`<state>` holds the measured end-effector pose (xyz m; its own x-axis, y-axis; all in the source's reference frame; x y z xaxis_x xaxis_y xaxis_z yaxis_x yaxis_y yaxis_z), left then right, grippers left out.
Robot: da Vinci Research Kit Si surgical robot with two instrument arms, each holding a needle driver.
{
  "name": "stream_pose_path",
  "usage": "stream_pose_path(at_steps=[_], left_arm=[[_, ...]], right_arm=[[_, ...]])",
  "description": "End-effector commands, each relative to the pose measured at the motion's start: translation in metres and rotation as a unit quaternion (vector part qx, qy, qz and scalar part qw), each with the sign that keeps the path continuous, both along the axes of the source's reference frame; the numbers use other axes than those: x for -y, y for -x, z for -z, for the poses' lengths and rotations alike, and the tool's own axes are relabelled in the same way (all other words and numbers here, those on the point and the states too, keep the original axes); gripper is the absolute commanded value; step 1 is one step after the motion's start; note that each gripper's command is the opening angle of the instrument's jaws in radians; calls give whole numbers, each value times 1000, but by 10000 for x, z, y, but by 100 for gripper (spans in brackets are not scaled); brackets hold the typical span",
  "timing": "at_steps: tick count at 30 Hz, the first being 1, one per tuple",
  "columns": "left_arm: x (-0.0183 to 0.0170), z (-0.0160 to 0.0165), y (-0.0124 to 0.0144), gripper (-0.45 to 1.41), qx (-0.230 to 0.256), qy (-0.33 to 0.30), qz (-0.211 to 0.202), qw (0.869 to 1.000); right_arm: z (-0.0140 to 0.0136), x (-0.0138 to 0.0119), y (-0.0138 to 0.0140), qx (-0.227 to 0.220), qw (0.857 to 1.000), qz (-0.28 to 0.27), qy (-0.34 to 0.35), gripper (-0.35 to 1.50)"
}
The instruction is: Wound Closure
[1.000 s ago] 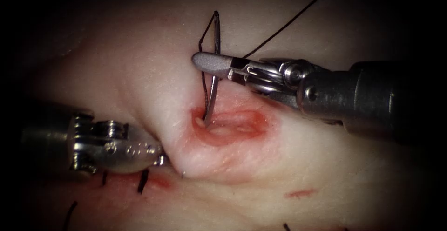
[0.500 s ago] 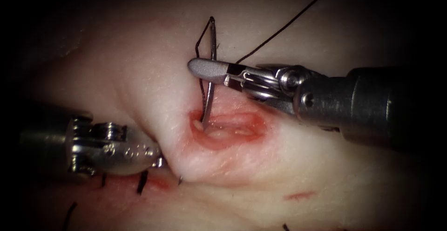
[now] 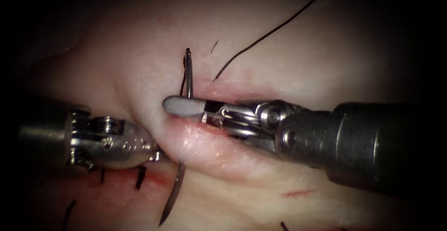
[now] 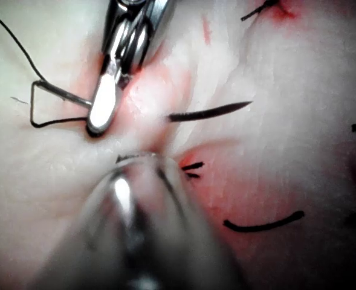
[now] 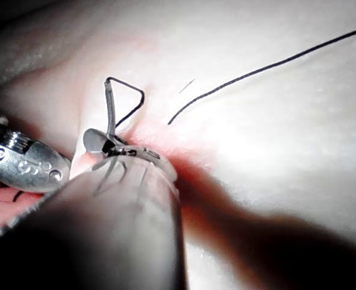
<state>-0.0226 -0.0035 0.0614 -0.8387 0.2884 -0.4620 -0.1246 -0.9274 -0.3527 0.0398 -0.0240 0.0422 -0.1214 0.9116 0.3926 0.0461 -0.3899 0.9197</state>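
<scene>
right claw (image 3: pixel 179 106) clenched on needle (image 3: pixel 188 72) near its tail | point out through tissue (image 3: pixel 326 54) fold | left claw (image 3: pixel 156 154) grasping fold | follow the curve, hold fold steady

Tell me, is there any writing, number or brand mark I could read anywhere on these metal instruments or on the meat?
No text can be read for certain.
Left tool: small engraved marks on its metal body, seen in the endoscope and right wrist views, too small and blurred to read.
Right tool, shut on the needle: no marking visible.
Tissue, thread: no writing.
</scene>
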Motion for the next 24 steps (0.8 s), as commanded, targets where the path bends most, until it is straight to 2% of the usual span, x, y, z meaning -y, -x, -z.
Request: stream_pose_path(at_steps=[1,2,4,5,6,9,11,15,17,21,22,24], left_arm=[[2,-5,5,-38,0,0,0,1000],[2,-5,5,-38,0,0,0,1000],[3,-5,6,-38,0,0,0,1000],[3,-5,6,-38,0,0,1,1000],[3,-5,6,-38,0,0,1,1000],[4,-3,6,-38,0,-1,1,1000],[4,0,6,-38,0,-2,1,1000],[-2,20,-1,-38,25,2,-1,1000],[-10,30,-4,-38,45,23,-2,999],[-23,35,-4,-23,90,71,-10,993],[-30,33,-3,-21,119,98,-15,988],[-32,31,-2,-20,127,105,-18,986]], right_arm=[[-13,-15,-4,15,998,-45,45,-35],[-18,-23,-1,11,995,-71,63,-16],[-29,-40,7,14,991,-112,70,88],[-33,-48,12,23,989,-119,81,103],[-33,-48,12,23,989,-119,81,103],[-46,-69,23,38,983,-142,115,128],[-54,-83,29,44,980,-153,123,133],[-76,-137,55,75,969,-170,160,136],[-84,-161,71,91,964,-176,179,136],[-91,-184,94,108,958,-180,196,136],[-93,-192,106,110,956,-181,201,133],[-94,-194,111,111,956,-181,201,133]])
